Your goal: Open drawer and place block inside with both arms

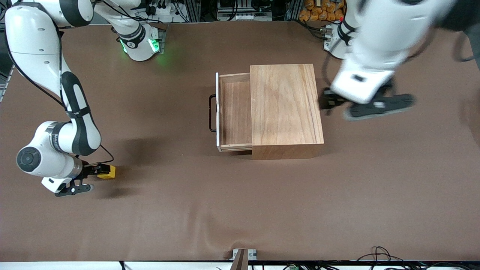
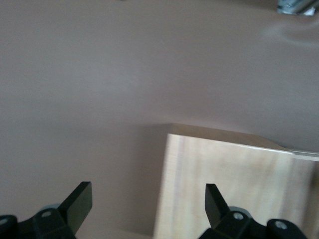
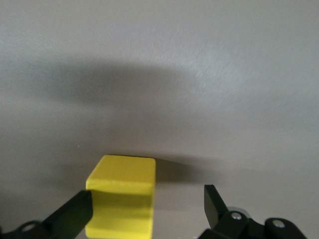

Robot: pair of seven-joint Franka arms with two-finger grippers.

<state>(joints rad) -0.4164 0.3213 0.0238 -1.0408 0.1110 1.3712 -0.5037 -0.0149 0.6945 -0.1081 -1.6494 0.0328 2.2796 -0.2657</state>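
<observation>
A: Where is the small yellow cube block (image 3: 121, 195) lying?

B: It is sitting on the brown table (image 1: 240, 210), between the wide-open fingers of the right gripper (image 3: 148, 209), close to one finger.

A: And the left gripper (image 2: 148, 201)?

B: It is hanging wide open, holding nothing, over the edge of the wooden box (image 1: 287, 108); the light-wood drawer (image 1: 234, 112) is standing open.

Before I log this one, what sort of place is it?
Probably a robotics lab bench: a brown-covered table, two white arms bolted along one edge, cables and aluminium framing past it, and a wooden box and a small yellow cube for props.
</observation>
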